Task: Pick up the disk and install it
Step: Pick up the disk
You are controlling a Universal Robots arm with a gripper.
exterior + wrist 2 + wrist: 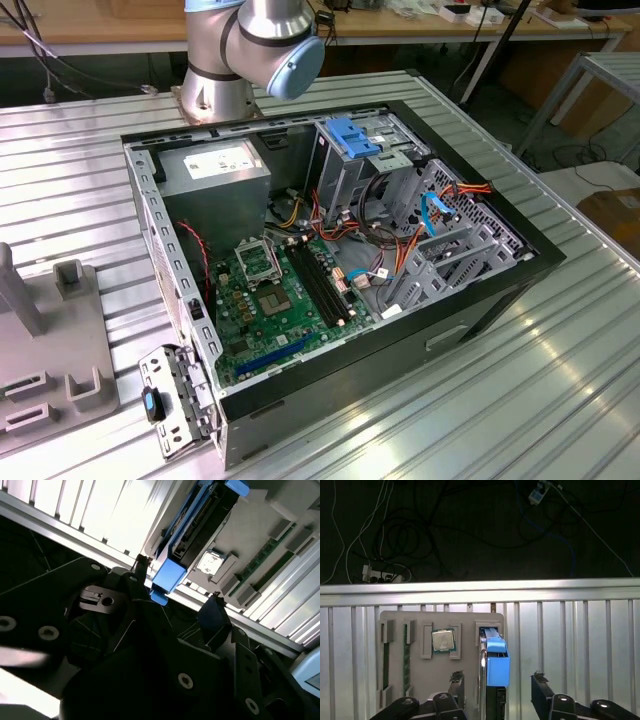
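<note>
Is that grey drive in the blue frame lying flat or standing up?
Standing on edge: the blue-framed grey metal drive sits upright in a slot of the grey plastic tray.

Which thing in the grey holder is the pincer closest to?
The disk, with its bright blue frame, standing on edge between the fingers of the open pincer. The square chip and green sticks sit farther aside.

Silver arm [235, 45], pale-blue joint cap [297, 68], black claw [497, 676]
</note>
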